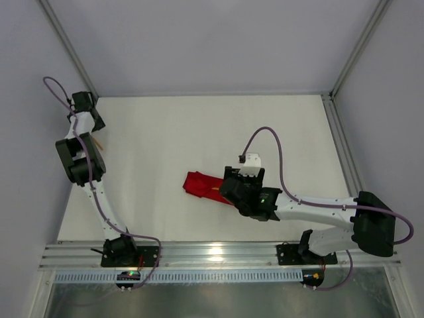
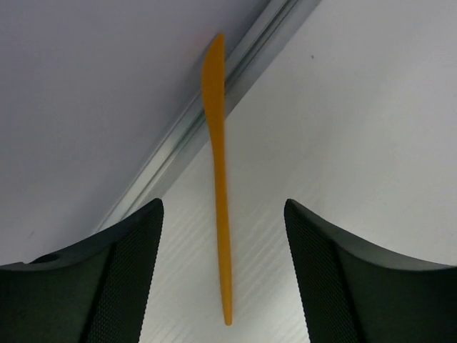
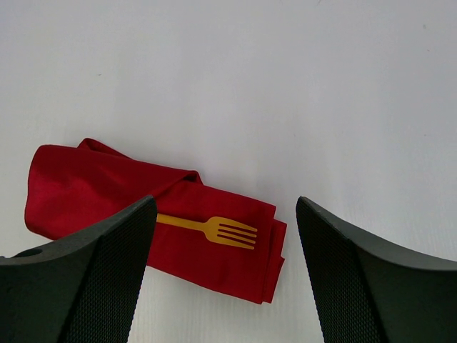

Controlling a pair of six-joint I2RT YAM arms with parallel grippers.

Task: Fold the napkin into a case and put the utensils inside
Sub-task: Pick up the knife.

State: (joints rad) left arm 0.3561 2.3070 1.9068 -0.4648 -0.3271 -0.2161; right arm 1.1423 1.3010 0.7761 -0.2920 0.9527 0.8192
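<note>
The red napkin [image 3: 86,187] lies folded and rumpled mid-table, also seen from above [image 1: 199,184]. An orange fork [image 3: 227,231] rests on top of it, tines to the right, its handle hidden behind my left finger [image 3: 93,279]. My right gripper [image 3: 225,211] hovers open over the napkin's near end [image 1: 225,189]. Far off at the table's back left, my left gripper [image 2: 223,271] is open, its fingers either side of a slim orange utensil [image 2: 217,171] propped up at its far end, not touching it. From above, only a sliver of that utensil [image 1: 99,141] shows beside the left gripper [image 1: 89,114].
A metal rail [image 2: 214,107] along the foot of the left wall runs right under the utensil's far end. White table [image 1: 199,132] spreads between the two arms. An aluminium rail [image 1: 218,252] carries both bases at the near edge.
</note>
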